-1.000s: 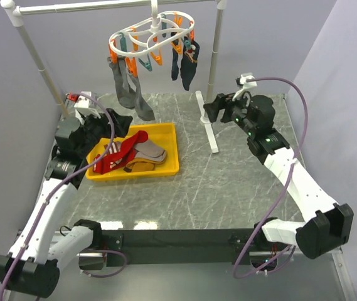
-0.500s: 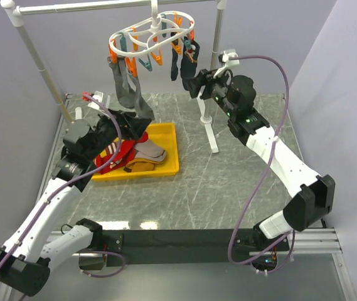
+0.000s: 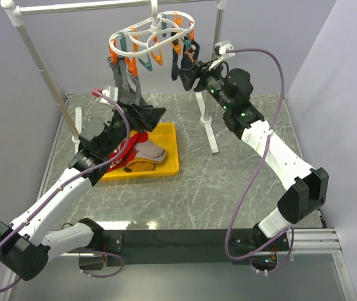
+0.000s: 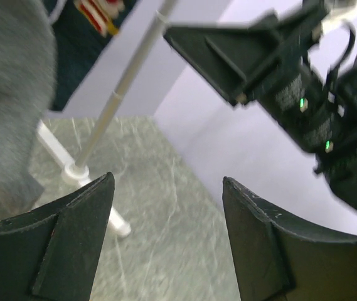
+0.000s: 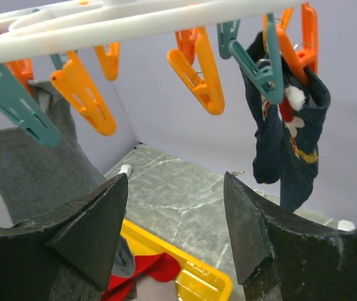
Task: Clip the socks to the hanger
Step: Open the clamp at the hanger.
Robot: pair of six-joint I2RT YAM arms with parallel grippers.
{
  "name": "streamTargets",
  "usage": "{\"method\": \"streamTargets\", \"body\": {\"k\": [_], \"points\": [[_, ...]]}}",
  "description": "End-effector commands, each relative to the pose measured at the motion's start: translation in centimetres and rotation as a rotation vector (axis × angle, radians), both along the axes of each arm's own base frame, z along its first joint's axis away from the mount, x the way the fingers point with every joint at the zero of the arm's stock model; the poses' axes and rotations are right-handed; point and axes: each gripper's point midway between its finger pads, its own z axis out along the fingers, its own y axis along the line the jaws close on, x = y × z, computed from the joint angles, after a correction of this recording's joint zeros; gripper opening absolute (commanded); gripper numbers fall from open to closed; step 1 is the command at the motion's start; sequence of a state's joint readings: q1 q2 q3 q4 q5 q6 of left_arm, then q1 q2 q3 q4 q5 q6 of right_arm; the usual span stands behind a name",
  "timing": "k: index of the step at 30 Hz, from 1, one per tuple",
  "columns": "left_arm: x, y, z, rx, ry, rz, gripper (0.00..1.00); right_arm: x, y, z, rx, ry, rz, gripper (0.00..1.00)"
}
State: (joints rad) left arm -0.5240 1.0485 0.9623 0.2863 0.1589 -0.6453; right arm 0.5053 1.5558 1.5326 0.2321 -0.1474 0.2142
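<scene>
Socks (image 3: 142, 153) lie heaped in the yellow bin (image 3: 159, 171) on the table (image 3: 241, 169), with a red sock (image 3: 130, 144) uppermost, so the supply sits within the left arm's reach. Two others are already clipped up: a grey sock (image 3: 127, 88) on the left side of the hanger (image 3: 155, 26) and a navy patterned sock (image 5: 285, 144) on its right. The hanger hangs by its hook from the white rail (image 3: 103, 6), which leaves its clothespins dangling free for access from below.

The left gripper (image 4: 165, 188) is raised above the bin, just beside the grey sock, its jaws apart with nothing between them. The right gripper (image 5: 175, 182) is lifted close under the ring, likewise spread and empty. It faces a free orange clothespin (image 5: 197, 72), and I judge it is placed there to pinch that clip open. Neither gripper holds a sock, so a pick from the bin seems needed first.
</scene>
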Motion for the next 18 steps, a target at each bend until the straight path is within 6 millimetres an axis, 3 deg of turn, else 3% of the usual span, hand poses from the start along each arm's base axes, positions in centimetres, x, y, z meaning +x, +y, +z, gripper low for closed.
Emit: {"method": "streamTargets", "body": {"k": [1,5,7,13,18], "points": [[0.8,1.8,5.5,-0.210,-0.061,0.107,0.76,-1.0,0.6,3.6,0.025,-0.088,0.017,0.69],[2.7,1.3,5.4,-0.225,0.009,0.138,0.75,-0.9,0.2,3.1,0.007,-0.073,-0.017,0.68],[2.8,0.9,6.3,-0.237,0.008,0.121,0.74,-1.0,-0.2,3.2,0.009,-0.073,-0.033,0.67],[3.9,0.1,6.4,-0.276,0.047,0.160,0.72,-0.8,-1.9,3.8,0.032,-0.063,-0.122,0.65],[4.2,-0.4,7.4,-0.244,0.015,0.227,0.72,-0.8,-1.7,3.4,-0.005,-0.036,-0.117,0.65]]}}
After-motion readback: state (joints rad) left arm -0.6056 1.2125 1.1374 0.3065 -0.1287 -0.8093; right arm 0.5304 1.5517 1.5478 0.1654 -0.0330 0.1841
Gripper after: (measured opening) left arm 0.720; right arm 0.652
